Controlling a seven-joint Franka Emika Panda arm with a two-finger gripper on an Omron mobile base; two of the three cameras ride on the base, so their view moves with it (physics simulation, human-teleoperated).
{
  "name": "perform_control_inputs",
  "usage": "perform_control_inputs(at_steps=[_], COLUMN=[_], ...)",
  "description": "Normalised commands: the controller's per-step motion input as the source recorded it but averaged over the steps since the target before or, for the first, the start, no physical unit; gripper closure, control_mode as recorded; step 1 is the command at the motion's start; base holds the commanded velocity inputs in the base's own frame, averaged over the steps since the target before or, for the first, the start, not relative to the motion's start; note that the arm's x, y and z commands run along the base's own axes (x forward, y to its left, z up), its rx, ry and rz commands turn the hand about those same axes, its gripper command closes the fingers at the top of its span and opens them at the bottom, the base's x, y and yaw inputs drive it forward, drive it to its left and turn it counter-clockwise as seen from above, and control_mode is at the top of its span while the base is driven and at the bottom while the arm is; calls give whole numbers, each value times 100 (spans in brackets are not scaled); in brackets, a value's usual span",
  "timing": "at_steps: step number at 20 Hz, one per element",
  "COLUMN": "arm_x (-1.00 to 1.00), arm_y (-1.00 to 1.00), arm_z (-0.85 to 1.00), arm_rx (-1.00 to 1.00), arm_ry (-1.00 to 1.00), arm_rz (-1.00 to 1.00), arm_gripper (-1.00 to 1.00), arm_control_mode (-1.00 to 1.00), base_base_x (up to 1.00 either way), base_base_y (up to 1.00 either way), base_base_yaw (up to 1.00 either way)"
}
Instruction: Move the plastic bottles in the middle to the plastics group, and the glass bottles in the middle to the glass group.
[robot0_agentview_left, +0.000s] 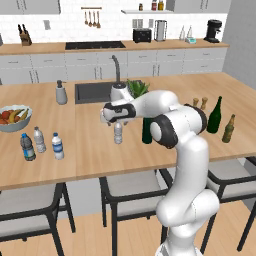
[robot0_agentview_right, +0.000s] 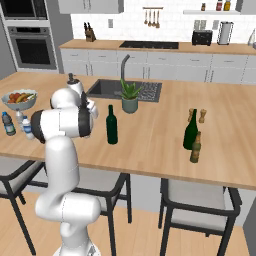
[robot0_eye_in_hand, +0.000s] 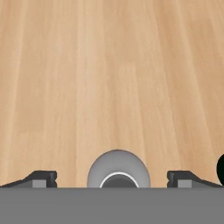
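Judging from the left base view, one middle bottle seems already sorted: three small bottles stand together at the plastics group (robot0_agentview_left: 41, 145), the blue-capped one (robot0_agentview_left: 58, 146) among them. The plain greyish bottle (robot0_agentview_left: 118, 132) is mid-counter directly under the gripper (robot0_agentview_left: 111, 120), and the dark wine bottle (robot0_agentview_left: 147, 131) is partly hidden behind the arm. From the right base view, that dark bottle (robot0_agentview_right: 112, 125) stands well apart from the glass group (robot0_agentview_right: 193, 136), so it is left to do. Looking down the hand view, the fingers (robot0_eye_in_hand: 40, 178) spread wide either side of the grey bottle's top (robot0_eye_in_hand: 118, 169), holding nothing.
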Motion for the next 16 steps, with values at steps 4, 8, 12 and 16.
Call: perform_control_inputs(at_steps=[4,8,12,16], arm_x=[0,0,0,0], arm_y=[-1,0,-4,-4], arm_z=[-6,-5,-6,-7], arm_rx=[0,0,0,0], arm_ry=[0,0,0,0], arm_rz=[-6,-5,-4,-4], arm_gripper=[-100,100,100,100], arm_control_mode=[-100,-100,-100,-100], base_base_x=[0,0,0,0], base_base_y=[0,0,0,0], base_base_yaw=[0,0,0,0])
